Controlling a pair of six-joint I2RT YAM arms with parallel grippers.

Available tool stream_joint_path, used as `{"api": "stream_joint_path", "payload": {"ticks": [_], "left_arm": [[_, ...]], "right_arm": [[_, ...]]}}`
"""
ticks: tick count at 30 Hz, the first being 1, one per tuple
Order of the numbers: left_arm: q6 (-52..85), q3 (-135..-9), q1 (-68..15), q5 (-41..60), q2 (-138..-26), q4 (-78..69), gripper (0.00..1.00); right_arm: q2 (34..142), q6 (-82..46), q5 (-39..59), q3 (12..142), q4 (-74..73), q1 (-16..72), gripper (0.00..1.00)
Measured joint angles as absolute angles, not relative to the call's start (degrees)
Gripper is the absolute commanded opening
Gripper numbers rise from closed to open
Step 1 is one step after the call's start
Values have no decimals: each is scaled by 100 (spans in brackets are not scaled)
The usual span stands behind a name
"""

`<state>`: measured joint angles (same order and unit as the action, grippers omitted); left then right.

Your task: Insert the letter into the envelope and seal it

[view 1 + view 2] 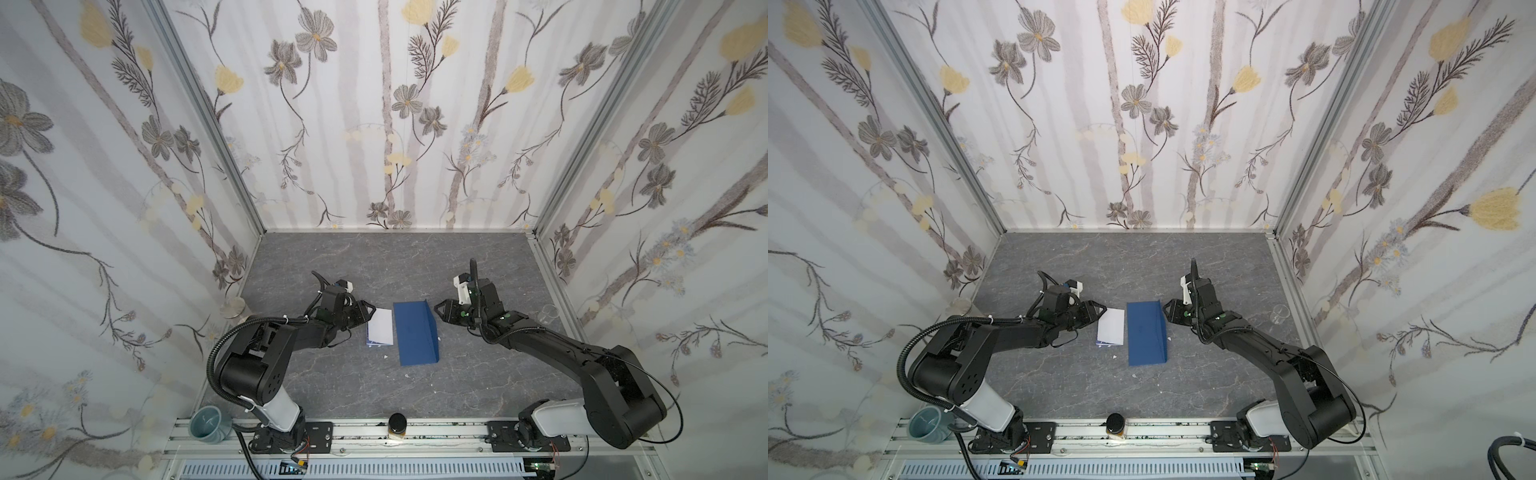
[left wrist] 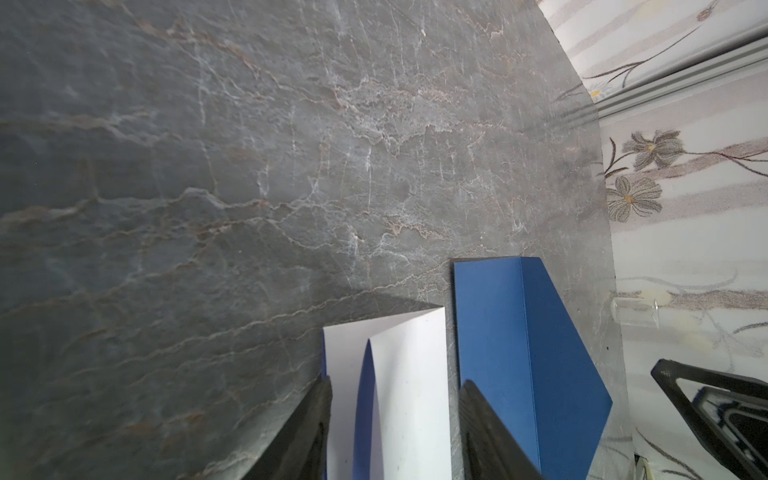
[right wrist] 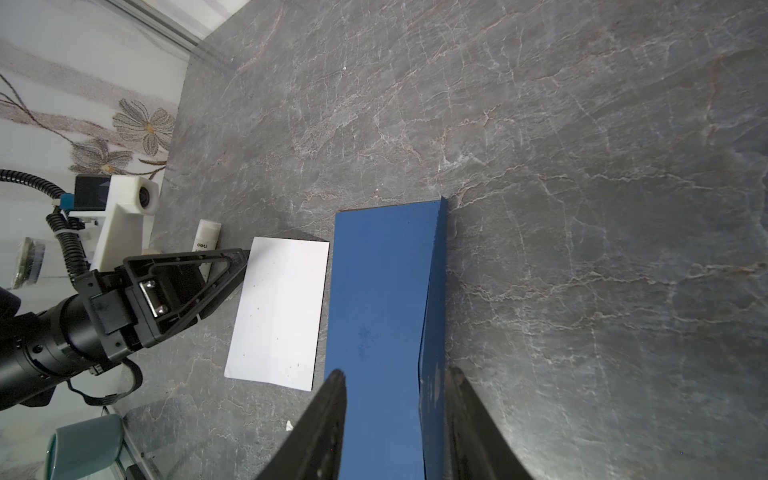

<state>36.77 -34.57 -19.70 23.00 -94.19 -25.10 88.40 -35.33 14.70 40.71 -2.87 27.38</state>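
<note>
The task is barely under way: nothing is inserted and nothing is sealed. The folded white paper letter lies flat on the grey marble-patterned table, just beside the dark blue long paper envelope on the side nearer the left arm, with a thin gap between them. The envelope's pointed flap stands raised along its opposite long edge, so the mouth probably faces away from the letter.

Both papers have their long axes roughly parallel, running from the robot's base rail toward the back wall. A blue printed edge peeks out at the letter's near end.

The left gripper sits at the letter's far corner with its jaws apart, clamping nothing. The right gripper waits at the far end of the flap, also spread and empty.

Picking up, inserting and closing all remain.
</note>
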Motion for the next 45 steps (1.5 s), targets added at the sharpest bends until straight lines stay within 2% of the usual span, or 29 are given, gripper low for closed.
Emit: {"api": "stream_joint_path", "payload": {"ticks": [8,15,39,45], "left_arm": [[3621,-3535,-1970,2405,-9598,-2515,43],[3623,-3546,-1968,2445,-9756,-2550,33],[3673,-3533,-1970,2834,-9904,-2867,32],[3754,-3500,-1973,2873,-9950,-2989,20]], "right_arm": [[8901,-3522,1487,4093,-303,2727,41],[8947,-3489,1487,4093,-303,2714,40],[8993,-3489,1487,4093,-303,2716,39],[8995,-3489,1487,4093,-301,2716,39]]}}
